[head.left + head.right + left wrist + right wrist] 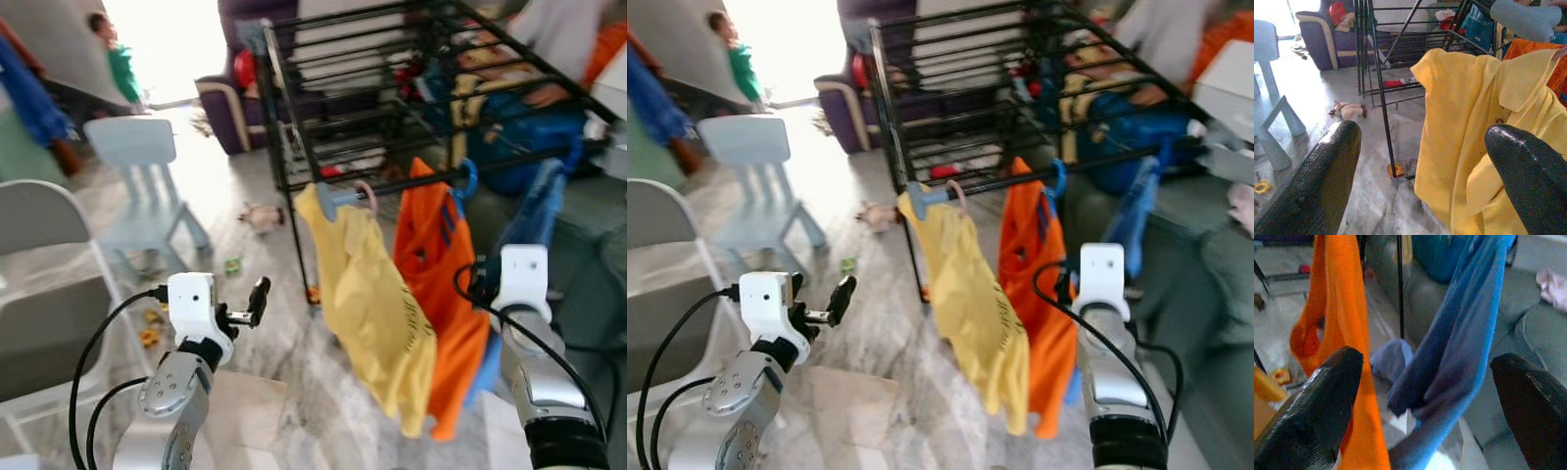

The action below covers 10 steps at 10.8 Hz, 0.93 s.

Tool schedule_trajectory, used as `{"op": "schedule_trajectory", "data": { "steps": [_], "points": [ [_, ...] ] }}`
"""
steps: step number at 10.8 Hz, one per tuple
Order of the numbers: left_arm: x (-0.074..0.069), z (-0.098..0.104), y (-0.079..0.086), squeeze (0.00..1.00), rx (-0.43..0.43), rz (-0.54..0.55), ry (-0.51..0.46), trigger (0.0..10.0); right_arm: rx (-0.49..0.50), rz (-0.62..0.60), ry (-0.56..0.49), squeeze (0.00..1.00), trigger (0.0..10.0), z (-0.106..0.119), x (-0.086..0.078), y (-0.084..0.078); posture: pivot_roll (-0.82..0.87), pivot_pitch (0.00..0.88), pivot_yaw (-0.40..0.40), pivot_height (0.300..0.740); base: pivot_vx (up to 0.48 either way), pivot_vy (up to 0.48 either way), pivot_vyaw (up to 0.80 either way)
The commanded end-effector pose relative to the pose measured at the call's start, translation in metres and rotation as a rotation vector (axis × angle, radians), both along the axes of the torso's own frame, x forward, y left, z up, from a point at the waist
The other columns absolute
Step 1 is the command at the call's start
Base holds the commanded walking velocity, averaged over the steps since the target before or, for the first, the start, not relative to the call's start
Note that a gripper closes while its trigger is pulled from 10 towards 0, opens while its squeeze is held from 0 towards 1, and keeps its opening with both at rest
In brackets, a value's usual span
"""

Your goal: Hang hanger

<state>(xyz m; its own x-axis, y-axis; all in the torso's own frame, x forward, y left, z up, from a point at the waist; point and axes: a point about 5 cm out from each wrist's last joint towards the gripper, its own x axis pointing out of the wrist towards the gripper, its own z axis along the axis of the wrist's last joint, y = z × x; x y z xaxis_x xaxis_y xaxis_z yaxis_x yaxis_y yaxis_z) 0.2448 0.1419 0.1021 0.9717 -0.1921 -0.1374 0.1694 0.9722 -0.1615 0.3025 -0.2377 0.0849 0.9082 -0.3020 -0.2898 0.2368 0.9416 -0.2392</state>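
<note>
While yellow shirt [377, 313] and orange shirt [441, 284] are hung on rack [294, 147] at centre frame, both grippers are held low. Left gripper [1420, 171] fingers are spread apart, empty; right gripper [1425, 401] fingers are likewise apart, blue cloth [1459, 347] seen between them.

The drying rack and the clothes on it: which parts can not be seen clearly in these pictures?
- Blue garment: its hanger, cut off by the right wrist view's top edge.
- Orange shirt: its lower right part, behind the right arm.
- Drying rack: far end blurred, things behind it unclear.
</note>
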Motion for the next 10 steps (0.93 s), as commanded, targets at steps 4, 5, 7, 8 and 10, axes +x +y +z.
{"op": "schedule_trajectory", "data": {
  "steps": [4, 5, 7, 8, 10],
  "points": [
    [0.004, -0.003, 0.001, 0.00, 0.007, -0.003, 0.018, 10.0, 0.040, 0.046, 0.044, 0.00, 10.0, -0.007, 0.012, 0.001, -0.11, 0.000, 0.107, 0.740, 0.000, 0.000, 0.00],
    [0.005, -0.003, 0.001, 0.00, 0.010, -0.007, 0.021, 10.0, 0.049, 0.053, 0.074, 0.00, 10.0, -0.011, 0.013, 0.000, -0.11, 0.000, 0.109, 0.740, 0.000, 0.000, 0.00],
    [0.006, -0.004, 0.000, 0.00, 0.033, -0.024, 0.027, 10.0, 0.076, 0.095, 0.098, 0.00, 10.0, -0.011, 0.028, -0.002, -0.11, 0.000, 0.113, 0.740, 0.000, 0.000, 0.00],
    [0.006, -0.004, 0.001, 0.00, 0.042, -0.028, 0.026, 10.0, 0.072, 0.077, 0.086, 0.00, 4.3, -0.008, 0.033, -0.006, -0.10, 0.000, 0.113, 0.740, 0.000, 0.000, 0.00],
    [0.007, -0.004, 0.000, 0.00, 0.054, -0.037, 0.026, 10.0, 0.099, 0.134, 0.087, 0.00, 0.0, -0.003, 0.048, 0.004, -0.09, 0.000, 0.117, 0.740, 0.000, 0.000, 0.00]
  ]
}}
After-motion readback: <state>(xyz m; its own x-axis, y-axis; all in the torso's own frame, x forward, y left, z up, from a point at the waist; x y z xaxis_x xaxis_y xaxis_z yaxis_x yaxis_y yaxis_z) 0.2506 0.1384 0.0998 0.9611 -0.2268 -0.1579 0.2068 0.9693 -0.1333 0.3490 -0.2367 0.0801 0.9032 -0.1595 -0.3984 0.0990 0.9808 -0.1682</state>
